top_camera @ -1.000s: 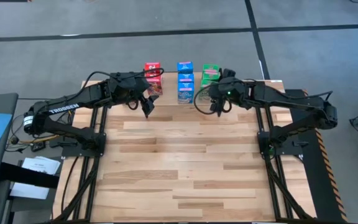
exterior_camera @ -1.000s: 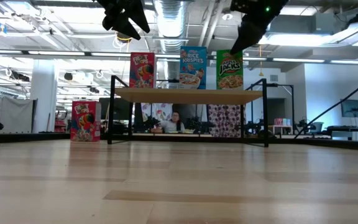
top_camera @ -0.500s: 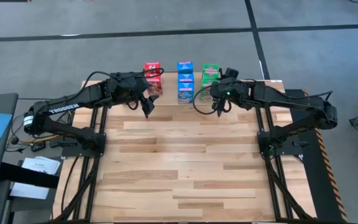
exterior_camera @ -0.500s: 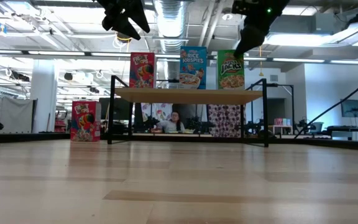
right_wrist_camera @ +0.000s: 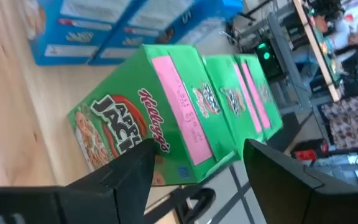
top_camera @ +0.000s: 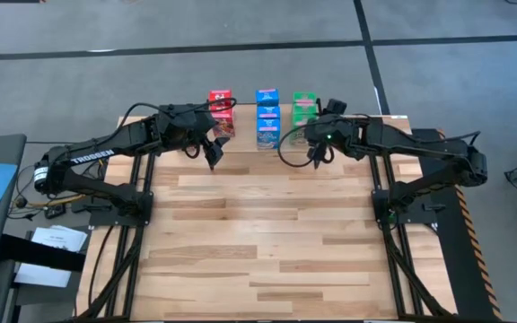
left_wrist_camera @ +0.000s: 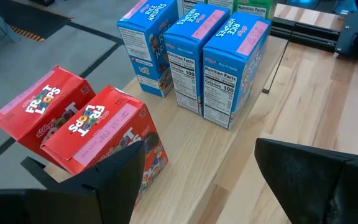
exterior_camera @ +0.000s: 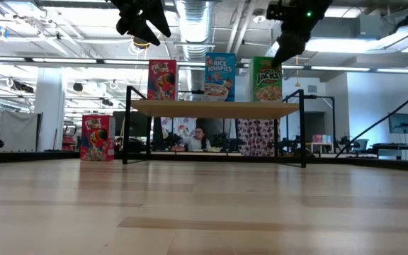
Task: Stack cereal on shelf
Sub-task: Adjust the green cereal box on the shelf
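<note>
The shelf [exterior_camera: 214, 108] stands at the table's far edge. On it stand red cereal boxes [left_wrist_camera: 98, 134], blue ones [left_wrist_camera: 229, 62] and green ones [right_wrist_camera: 247, 87]. One more red box [exterior_camera: 98, 137] stands on the table left of the shelf. My right gripper [right_wrist_camera: 197, 180] is shut on the nearest green box [exterior_camera: 267, 79] at the shelf's right end. My left gripper [left_wrist_camera: 197, 180] hangs open above the table in front of the red boxes, with nothing between its fingers. My right gripper has the nearest green box between its two fingers, one on the printed front [right_wrist_camera: 126, 134] and one on the back. It comes from the right side, slanting down. The fingers hide the exact place. The box stands upright with its bottom on the shelf board.
The shelf's black wire legs [exterior_camera: 127, 127] stand at its ends, with open room under the board. The wide wooden tabletop [top_camera: 267, 233] lies bare in front of the shelf. A person sits in the room behind the shelf [exterior_camera: 201, 138].
My right gripper has turned toward the table's right edge. The green box between its fingers has shifted a little to the right along the shelf and stays upright.
</note>
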`<action>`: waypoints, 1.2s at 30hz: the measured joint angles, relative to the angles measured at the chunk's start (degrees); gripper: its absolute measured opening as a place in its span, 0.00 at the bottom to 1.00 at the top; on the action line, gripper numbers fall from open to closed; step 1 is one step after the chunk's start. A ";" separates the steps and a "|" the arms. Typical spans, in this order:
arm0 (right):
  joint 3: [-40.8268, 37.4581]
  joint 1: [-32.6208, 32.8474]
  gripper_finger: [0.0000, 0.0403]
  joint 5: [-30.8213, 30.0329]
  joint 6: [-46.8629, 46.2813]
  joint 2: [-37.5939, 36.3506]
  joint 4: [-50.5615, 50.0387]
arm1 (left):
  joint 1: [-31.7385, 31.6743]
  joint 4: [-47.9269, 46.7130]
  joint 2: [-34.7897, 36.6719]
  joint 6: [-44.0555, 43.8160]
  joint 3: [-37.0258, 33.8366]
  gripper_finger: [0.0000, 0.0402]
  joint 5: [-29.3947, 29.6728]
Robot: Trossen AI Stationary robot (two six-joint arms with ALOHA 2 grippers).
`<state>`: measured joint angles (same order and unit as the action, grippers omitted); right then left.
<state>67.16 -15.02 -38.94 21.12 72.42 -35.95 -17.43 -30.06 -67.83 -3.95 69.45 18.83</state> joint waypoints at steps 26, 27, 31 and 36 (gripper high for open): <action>6.32 2.66 0.67 -4.76 -10.18 -4.23 -9.79 | -0.02 0.02 0.02 0.02 0.00 0.73 -0.02; 6.66 2.23 0.67 -5.05 -10.23 -4.36 -10.00 | -0.01 0.02 0.02 0.02 0.00 0.73 -0.02; 6.86 0.05 0.67 -4.12 -11.21 -4.25 -10.96 | -0.01 0.01 0.02 0.02 0.00 0.73 -0.02; 6.81 -2.55 0.67 -2.64 -14.70 -2.67 -14.73 | 0.00 0.00 0.02 0.02 0.00 0.73 -0.02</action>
<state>73.97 -17.57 -41.58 6.42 69.76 -50.68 -17.43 -30.06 -67.81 -3.92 69.45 18.81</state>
